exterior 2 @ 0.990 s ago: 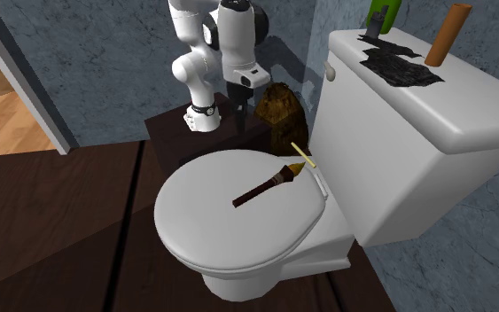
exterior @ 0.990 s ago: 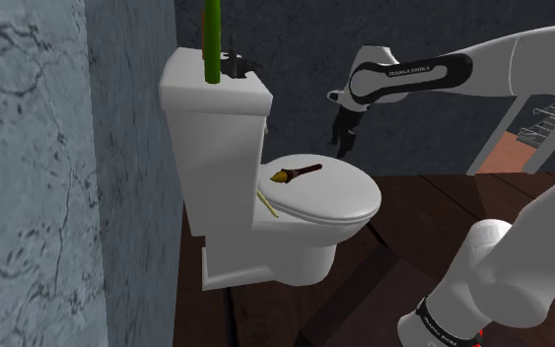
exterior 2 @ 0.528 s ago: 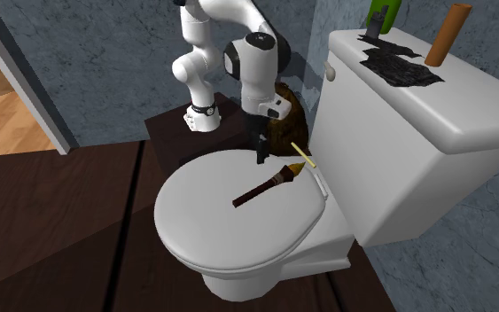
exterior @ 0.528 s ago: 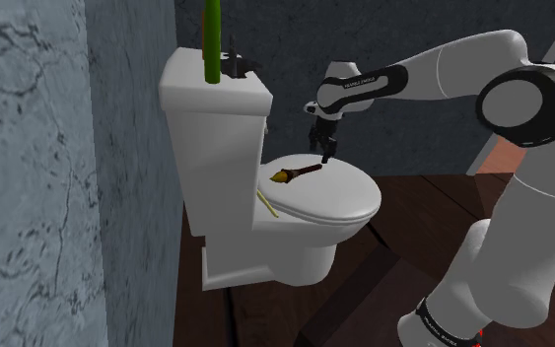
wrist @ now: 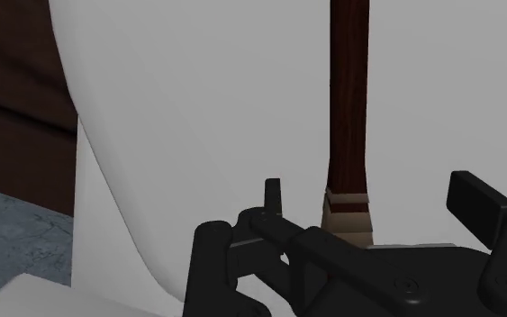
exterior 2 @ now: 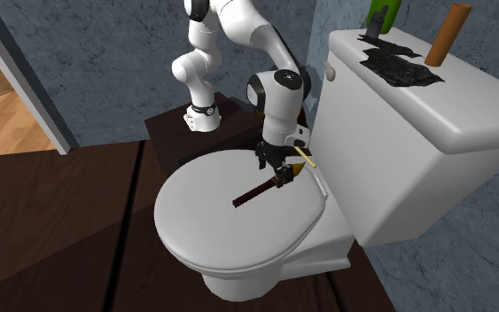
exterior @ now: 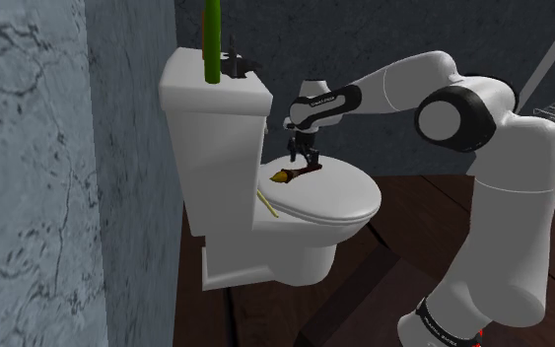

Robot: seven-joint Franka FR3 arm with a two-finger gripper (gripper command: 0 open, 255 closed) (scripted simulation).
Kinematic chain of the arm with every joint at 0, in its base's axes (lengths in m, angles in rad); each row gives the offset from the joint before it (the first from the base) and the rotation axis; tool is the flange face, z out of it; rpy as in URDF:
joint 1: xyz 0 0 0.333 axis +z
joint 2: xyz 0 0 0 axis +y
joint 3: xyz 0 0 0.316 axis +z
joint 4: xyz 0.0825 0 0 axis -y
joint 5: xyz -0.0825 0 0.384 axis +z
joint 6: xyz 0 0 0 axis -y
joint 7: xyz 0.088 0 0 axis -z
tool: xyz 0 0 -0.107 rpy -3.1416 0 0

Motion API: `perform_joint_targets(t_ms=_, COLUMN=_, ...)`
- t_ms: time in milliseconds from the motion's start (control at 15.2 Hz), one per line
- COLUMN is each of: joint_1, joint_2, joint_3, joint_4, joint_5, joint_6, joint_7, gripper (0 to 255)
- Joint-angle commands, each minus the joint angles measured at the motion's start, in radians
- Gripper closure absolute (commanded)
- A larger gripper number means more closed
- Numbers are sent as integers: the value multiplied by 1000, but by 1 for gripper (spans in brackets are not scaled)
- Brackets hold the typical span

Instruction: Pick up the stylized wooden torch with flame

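- I am holding my hand [wrist: 370,203] low over the toilet lid [exterior 2: 225,226], pointing down at it.
- My fingers [wrist: 274,200] are standing apart and gripping nothing.
- The torch [wrist: 348,99] is lying flat on the lid right under my hand, and its pale band is sitting between my fingers with a gap on either side.
- Its dark brown handle is running straight out from between my fingertips across the lid.
- Its yellowish head is poking out from under my hand on the side toward the tank [exterior 2: 416,133].
- A thin yellow stick [exterior: 266,205] is lying by the lid's hinge, just beside my hand on that same side.
- Up on the tank top, well apart from my hand, a green rod [exterior: 211,39], a brown cylinder [exterior 2: 447,35] and a black crumpled scrap [exterior 2: 398,66] are resting.
- Behind my arm, the stand [exterior 2: 176,133] is sitting on a dark plank floor [exterior 2: 61,222].
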Motion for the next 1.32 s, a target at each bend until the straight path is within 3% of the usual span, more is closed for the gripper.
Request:
perform_joint_targets(t_ms=0, joint_1=-4, joint_2=17, joint_3=5, joint_4=-5, joint_5=5, joint_6=21, joint_7=-13, gripper=0)
perform_joint_targets(t_ms=396, joint_1=-9, joint_2=48, joint_3=12, joint_4=-26, joint_5=19, joint_6=71, joint_7=-19, gripper=0)
perform_joint_targets(t_ms=462, joint_1=-9, joint_2=47, joint_3=12, joint_4=-28, joint_5=19, joint_6=71, joint_7=-19, gripper=255)
perform_joint_targets(t_ms=1254, joint_1=-5, joint_2=27, joint_3=7, joint_4=-13, joint_5=10, joint_6=38, joint_7=-15, gripper=255)
